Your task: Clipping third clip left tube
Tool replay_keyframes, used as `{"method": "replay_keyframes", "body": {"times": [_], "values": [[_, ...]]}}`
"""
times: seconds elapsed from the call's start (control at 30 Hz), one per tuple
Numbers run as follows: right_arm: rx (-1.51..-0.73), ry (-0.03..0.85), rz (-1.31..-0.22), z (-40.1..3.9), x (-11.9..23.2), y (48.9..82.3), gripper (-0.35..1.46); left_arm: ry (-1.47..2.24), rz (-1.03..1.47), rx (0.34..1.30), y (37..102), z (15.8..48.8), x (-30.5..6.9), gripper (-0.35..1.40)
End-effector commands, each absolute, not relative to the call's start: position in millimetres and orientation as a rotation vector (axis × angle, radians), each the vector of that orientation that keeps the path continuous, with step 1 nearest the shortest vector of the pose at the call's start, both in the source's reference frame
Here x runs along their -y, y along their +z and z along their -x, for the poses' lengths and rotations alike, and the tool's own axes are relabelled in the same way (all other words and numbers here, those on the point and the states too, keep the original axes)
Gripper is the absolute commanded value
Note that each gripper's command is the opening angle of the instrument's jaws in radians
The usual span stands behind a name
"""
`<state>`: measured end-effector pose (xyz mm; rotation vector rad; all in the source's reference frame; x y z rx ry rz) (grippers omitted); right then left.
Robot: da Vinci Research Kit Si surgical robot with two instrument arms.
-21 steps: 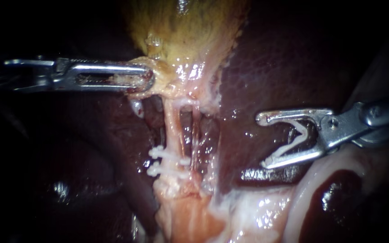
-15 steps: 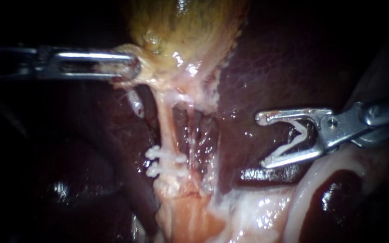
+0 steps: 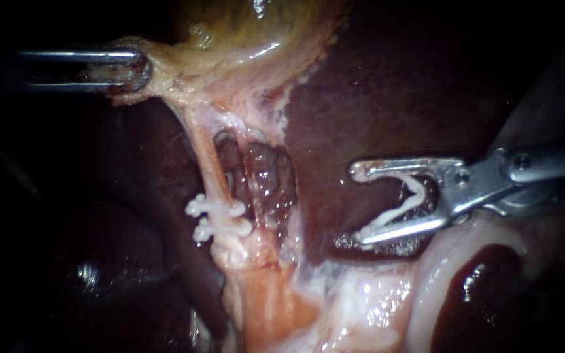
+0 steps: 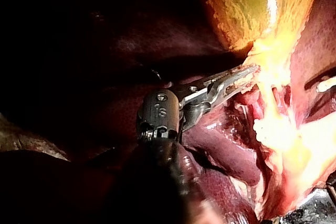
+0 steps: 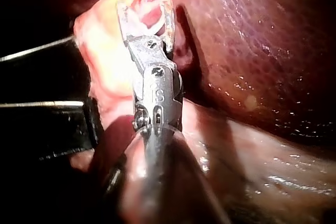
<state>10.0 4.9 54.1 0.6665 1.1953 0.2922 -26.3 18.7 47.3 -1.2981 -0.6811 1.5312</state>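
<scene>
The yellow-green gallbladder [image 3: 250, 33] hangs at the top, and its pale neck is stretched toward the upper left. My left instrument [image 3: 129, 68] is shut on that neck tissue, as the left wrist view also shows at the left instrument [image 4: 247, 74]. The left tube [image 3: 212, 173] runs taut down from the neck and carries two white clips [image 3: 217, 219] side by side. My right instrument [image 3: 356, 204] hovers over the liver [image 3: 374, 98], right of the tube and apart from it. Its jaws stand wide with a white V-shaped clip [image 3: 407, 199] seated between them, seen also at the right instrument [image 5: 145, 3].
Dark red liver surrounds the dissected window [image 3: 259, 173] beside the tube. Pale, glistening fatty tissue [image 3: 361, 301] lies below, with a pink stump [image 3: 263, 301] under the clips. A curved pale fold [image 3: 452, 248] sits just beneath my right instrument's shaft.
My left instrument has pulled the gallbladder neck up and to the left, stretching and slanting the tube with its two clips. My right instrument has moved slightly left with its clip.
</scene>
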Motion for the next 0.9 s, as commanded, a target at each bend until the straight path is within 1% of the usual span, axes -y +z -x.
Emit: {"method": "replay_keyframes", "body": {"times": [0.03, 0.13, 0.3, 0.43, 0.63, 0.9], "values": [[-1.197, 0.301, -0.679, -10.7, -4.8, 54.2, 0.50, 1.531, 1.298, 0.680, 47.4, 26.4, -18.7, -0.35], [-1.195, 0.350, -0.718, -13.3, -4.7, 54.8, 0.50, 1.531, 1.298, 0.680, 47.4, 26.4, -18.8, -0.35], [-1.196, 0.398, -0.761, -16.8, -4.5, 55.8, 0.50, 1.531, 1.298, 0.679, 47.4, 26.6, -18.7, -0.35], [-1.221, 0.432, -0.797, -19.2, -4.9, 56.6, 0.50, 1.530, 1.298, 0.678, 47.4, 26.7, -18.7, -0.35], [-1.234, 0.455, -0.793, -20.7, -5.9, 58.3, 0.50, 1.530, 1.297, 0.677, 47.4, 26.7, -18.7, -0.35], [-1.232, 0.466, -0.777, -20.3, -7.0, 60.8, 0.50, 1.530, 1.297, 0.677, 47.4, 26.8, -18.7, -0.35]]}}
